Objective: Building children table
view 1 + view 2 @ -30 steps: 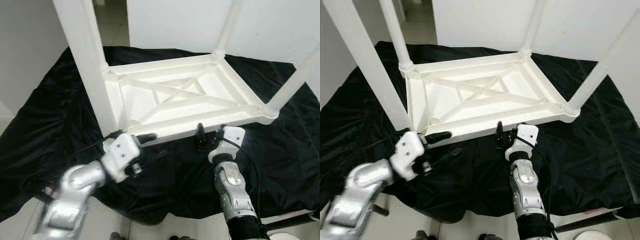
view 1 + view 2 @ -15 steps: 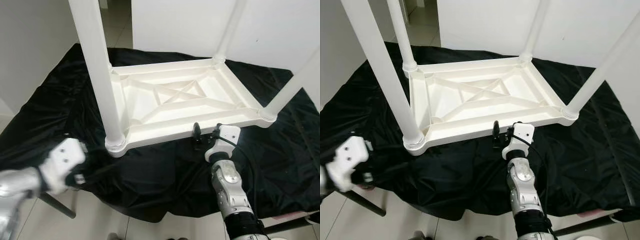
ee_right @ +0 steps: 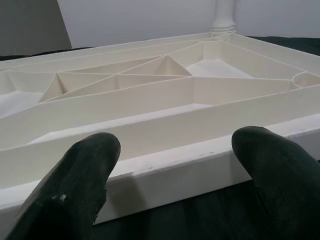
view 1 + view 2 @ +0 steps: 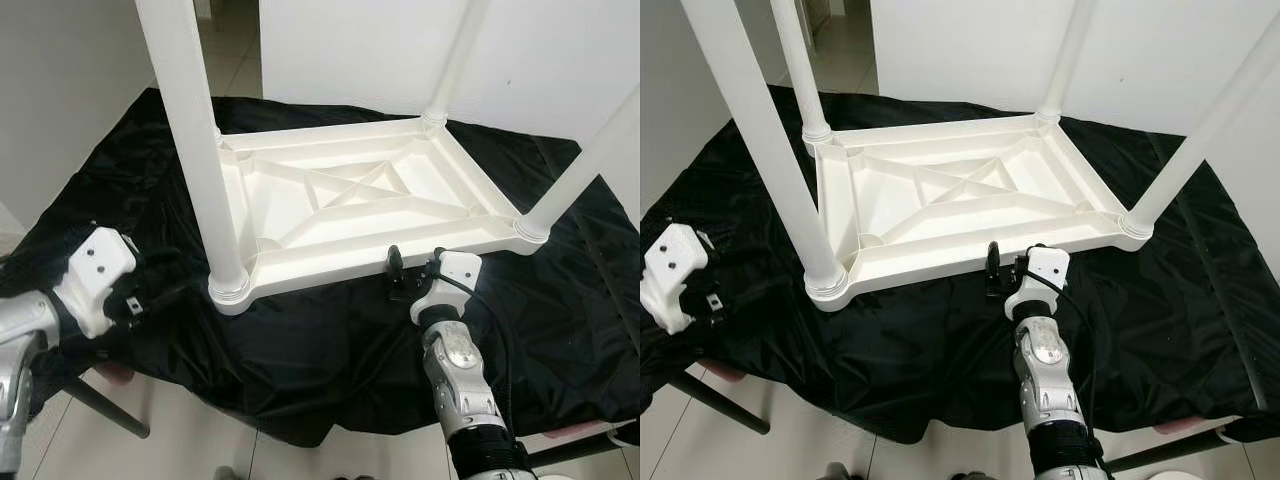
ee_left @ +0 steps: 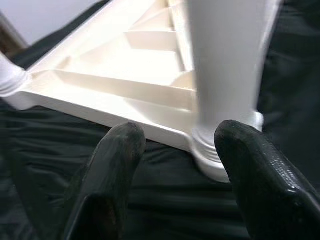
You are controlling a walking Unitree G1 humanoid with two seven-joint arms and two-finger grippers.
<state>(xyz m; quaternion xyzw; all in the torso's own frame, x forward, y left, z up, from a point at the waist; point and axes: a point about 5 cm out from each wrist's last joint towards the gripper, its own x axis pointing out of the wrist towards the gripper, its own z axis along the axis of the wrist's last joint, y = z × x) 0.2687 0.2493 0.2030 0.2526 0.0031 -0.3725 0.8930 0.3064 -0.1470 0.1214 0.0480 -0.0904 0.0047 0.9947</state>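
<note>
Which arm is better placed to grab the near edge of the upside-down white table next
Likely the right. The right gripper sits open right at the table's near rim, while the left gripper is open but off beside the near-left leg.

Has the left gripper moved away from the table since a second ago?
Yes. The left gripper has pulled back to the robot's left, away from the table edge it was touching, and now sits apart from the near-left leg.

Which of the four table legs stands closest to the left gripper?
The leg at the near-left corner of the upturned table; the left gripper sits open just beside its base, while the other three rise farther off.
</note>
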